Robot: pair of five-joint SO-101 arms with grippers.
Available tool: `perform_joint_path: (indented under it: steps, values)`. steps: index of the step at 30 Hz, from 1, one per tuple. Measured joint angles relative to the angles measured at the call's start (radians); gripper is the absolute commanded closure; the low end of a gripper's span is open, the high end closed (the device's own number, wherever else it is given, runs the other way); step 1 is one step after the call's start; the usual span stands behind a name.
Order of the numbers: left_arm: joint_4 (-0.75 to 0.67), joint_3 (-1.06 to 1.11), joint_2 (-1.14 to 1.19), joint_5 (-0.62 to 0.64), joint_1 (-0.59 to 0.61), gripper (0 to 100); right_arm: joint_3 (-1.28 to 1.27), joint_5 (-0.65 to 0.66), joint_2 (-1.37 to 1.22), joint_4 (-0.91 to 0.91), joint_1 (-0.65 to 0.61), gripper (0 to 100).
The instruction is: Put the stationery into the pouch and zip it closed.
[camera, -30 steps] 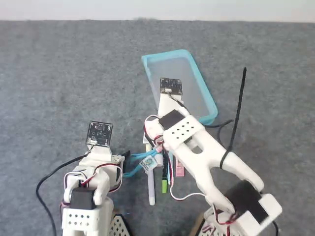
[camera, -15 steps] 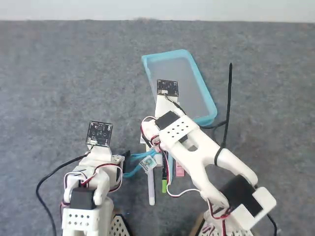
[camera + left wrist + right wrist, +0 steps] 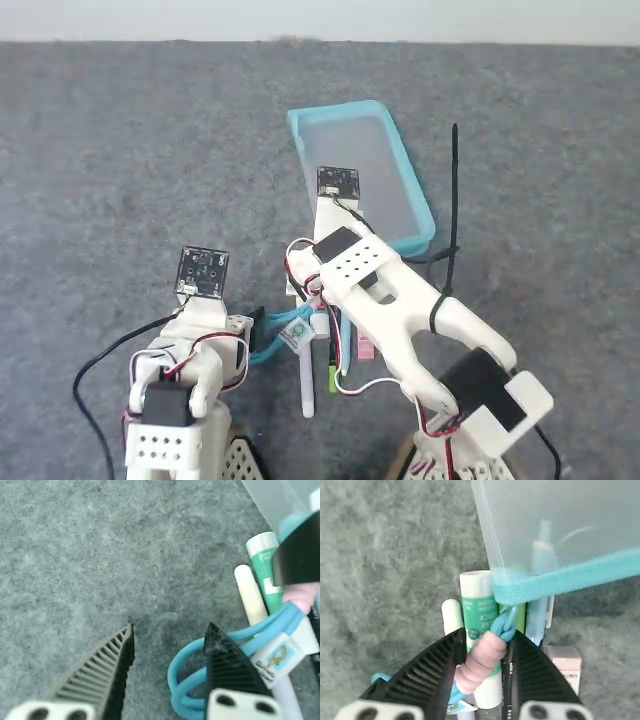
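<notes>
Right gripper (image 3: 489, 636) on pink charm (image 3: 479, 662); pouch (image 3: 570, 572) edge just beyond

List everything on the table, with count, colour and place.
pouch: one, clear with teal edge, middle of table
glue stick: one, white and green, at pouch mouth
blue pen: one, blue, at pouch mouth
white pen: one, white, near the arms
green marker: one, green, beside white pen
pink box: one, pink, beside blue pen
cord loop: one, blue, by left gripper
pink pull: one, pink, in right gripper
left gripper: one, black, open
right gripper: one, black, shut on pink pull
</notes>
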State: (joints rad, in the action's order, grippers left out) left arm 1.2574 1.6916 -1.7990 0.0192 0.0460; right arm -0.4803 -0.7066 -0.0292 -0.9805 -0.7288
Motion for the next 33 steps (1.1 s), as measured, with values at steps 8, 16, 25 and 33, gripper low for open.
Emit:
perform_joint_path:
  steps: [8, 16, 25, 33]
  values:
    - [0.000, 0.000, 0.000, 0.000, 0.000, 78, 0.000, 0.215, 0.080, 0.000, 0.041, 98.6]
    - [0.000, 0.000, 0.000, 0.000, 0.000, 78, 0.000, 0.634, 0.229, -0.101, 0.055, 98.8]
    - [0.000, 0.000, 0.000, 0.000, 0.000, 78, 0.041, 0.934, 0.259, -0.232, 0.057, 99.2]
    - [0.000, 0.000, 0.000, 0.000, 0.000, 78, 0.068, 1.005, 0.275, -0.302, 0.055, 99.2]
